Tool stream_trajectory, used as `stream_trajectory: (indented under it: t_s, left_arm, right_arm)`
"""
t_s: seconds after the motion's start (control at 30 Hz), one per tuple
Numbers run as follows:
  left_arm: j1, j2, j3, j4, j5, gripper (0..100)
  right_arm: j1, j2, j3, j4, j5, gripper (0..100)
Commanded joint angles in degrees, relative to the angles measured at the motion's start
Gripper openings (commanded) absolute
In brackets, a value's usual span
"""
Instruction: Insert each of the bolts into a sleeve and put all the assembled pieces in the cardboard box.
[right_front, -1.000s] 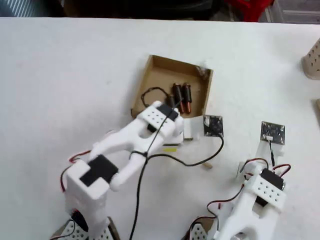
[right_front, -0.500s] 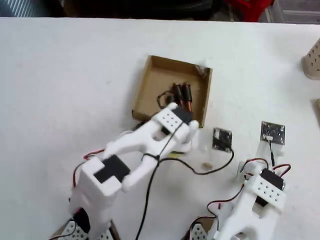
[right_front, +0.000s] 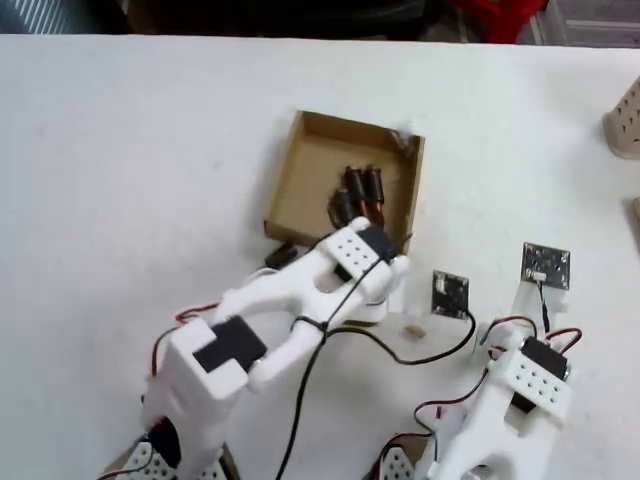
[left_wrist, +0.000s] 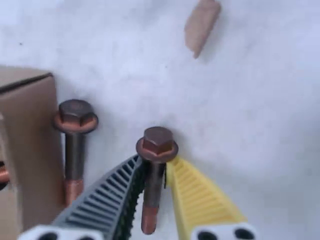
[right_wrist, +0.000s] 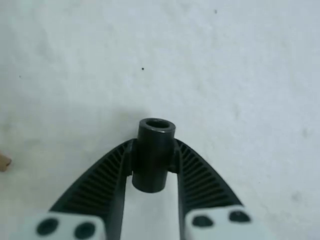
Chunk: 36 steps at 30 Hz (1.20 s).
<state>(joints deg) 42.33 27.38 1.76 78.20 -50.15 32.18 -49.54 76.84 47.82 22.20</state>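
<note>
on the white table (right_front: 150, 150), my left arm (right_front: 290, 300) bends low just beside the near wall of the cardboard box (right_front: 300, 190). the box holds several dark-and-copper assembled pieces (right_front: 358, 188), bunched toward one side wall. the right arm (right_front: 520, 385) sits well apart from it. the left end effector (left_wrist: 154, 167) is clamped on a copper bolt (left_wrist: 157, 146) just under its hex head, the shank running back between the fingers. i cannot tell whether it is clear of the table. a second bolt (left_wrist: 75, 122) lies against the box's outer wall, by my reckoning next in line. the right end effector (right_wrist: 153, 145) grips a black sleeve (right_wrist: 152, 165) by its sides, bore open and facing outward, a hold i judge leaves the hole free for a bolt. a tan scrap (left_wrist: 201, 22) lies nearby.
</note>
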Motion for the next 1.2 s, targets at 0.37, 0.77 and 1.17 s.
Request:
stream_trajectory:
  t_s: [0.37,0.77,1.17]
  left_arm:
    - [-7.1,-9.2,3.4,-0.6,26.1,6]
    - [-17.1,-39.0,27.2,-14.9,40.7,6]
    - [-33.9,-66.8,53.0,-39.2,55.9,6]
  right_arm:
    - [0.5,-1.1,-0.4,-1.0,0.5,1.7]
    - [0.4,-1.0,-0.4,-1.0,0.5,1.7]
    - [0.4,-1.0,-0.4,-1.0,0.5,1.7]
